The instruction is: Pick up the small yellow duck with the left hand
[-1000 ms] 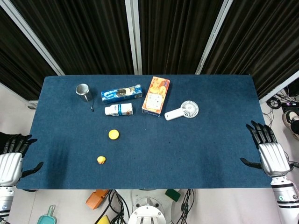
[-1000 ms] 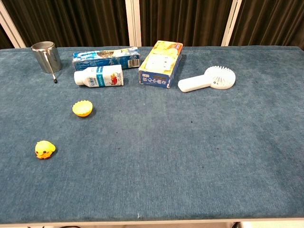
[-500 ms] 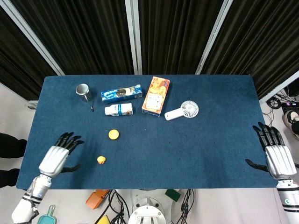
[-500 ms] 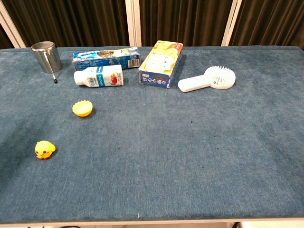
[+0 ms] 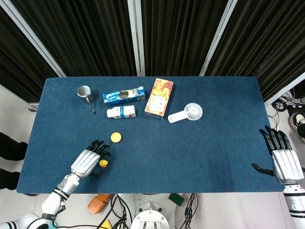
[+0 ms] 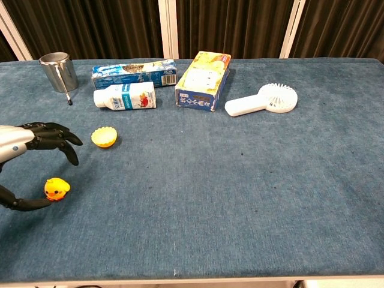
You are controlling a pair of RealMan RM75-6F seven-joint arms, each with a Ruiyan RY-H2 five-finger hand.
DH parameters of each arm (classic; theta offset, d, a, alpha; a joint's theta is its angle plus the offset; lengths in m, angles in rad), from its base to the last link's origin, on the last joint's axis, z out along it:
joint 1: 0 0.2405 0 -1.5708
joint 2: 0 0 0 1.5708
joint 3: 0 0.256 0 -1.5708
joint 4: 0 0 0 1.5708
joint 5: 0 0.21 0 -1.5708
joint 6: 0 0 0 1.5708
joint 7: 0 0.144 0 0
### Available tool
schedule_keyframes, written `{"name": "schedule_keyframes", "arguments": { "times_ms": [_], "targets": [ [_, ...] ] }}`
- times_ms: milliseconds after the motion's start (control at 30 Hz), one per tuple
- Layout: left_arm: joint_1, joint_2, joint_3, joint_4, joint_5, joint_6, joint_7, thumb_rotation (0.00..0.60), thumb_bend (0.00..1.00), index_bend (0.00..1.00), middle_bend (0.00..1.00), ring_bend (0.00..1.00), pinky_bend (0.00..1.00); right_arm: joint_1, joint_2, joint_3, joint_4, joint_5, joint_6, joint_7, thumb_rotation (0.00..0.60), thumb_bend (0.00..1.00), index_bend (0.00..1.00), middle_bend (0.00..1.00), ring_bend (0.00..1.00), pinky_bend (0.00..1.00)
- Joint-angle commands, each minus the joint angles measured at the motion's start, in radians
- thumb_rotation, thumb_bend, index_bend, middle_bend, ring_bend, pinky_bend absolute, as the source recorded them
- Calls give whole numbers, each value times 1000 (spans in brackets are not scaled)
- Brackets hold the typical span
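The small yellow duck [image 5: 103, 163] [image 6: 56, 189] sits on the blue table near its front left. My left hand [image 5: 87, 161] [image 6: 27, 156] is over the table just left of the duck, fingers spread above it and the thumb low beside it, holding nothing. My right hand [image 5: 284, 161] hangs open off the table's right edge, seen only in the head view.
A yellow cup-shaped piece [image 5: 116, 138] [image 6: 104, 137] lies just behind the duck. Further back are a metal cup [image 5: 85, 93], a blue packet [image 5: 123, 95], a white bottle [image 5: 121, 112], an orange box [image 5: 159, 97] and a white hand fan [image 5: 187, 113].
My left hand has swung in from beyond the table's left edge and now reaches the duck. The right hand has barely shifted. The duck has not moved.
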Motion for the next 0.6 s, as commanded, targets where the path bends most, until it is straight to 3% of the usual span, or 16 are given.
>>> {"name": "schedule_keyframes", "arguments": {
  "times_ms": [33, 600],
  "targets": [
    [1, -7, 1, 7, -18, 5, 8, 600, 235, 332, 119, 43, 2, 2, -1, 0, 0, 0, -3, 0, 600, 147, 0, 37, 0, 66],
    [-16, -57, 13, 84, -65, 0, -17, 600, 335, 446, 124, 43, 1, 6, -5, 1, 1, 2, -12, -6, 600, 148, 0, 36, 0, 65]
  ]
}}
